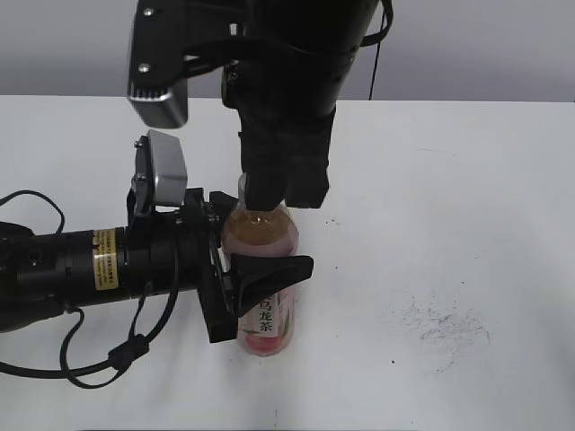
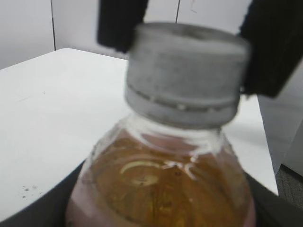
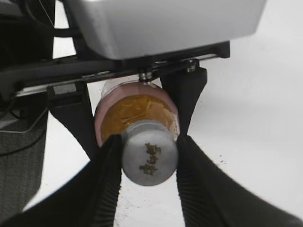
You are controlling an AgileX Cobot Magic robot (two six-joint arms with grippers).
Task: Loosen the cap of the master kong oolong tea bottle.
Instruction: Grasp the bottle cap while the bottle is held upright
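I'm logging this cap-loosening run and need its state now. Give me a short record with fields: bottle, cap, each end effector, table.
bottle: tea bottle stands upright on the table, amber tea, pink label
cap: grey cap on the neck, dark mark on top
left end effector: left end effector comes in from the side, shut on the bottle's body
right end effector: right end effector comes from above, shut on the cap
table: white table, dark scuff marks to the right of the bottle

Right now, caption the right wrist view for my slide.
Right gripper clamped on the grey cap of the tea bottle, left gripper bracing the body below.
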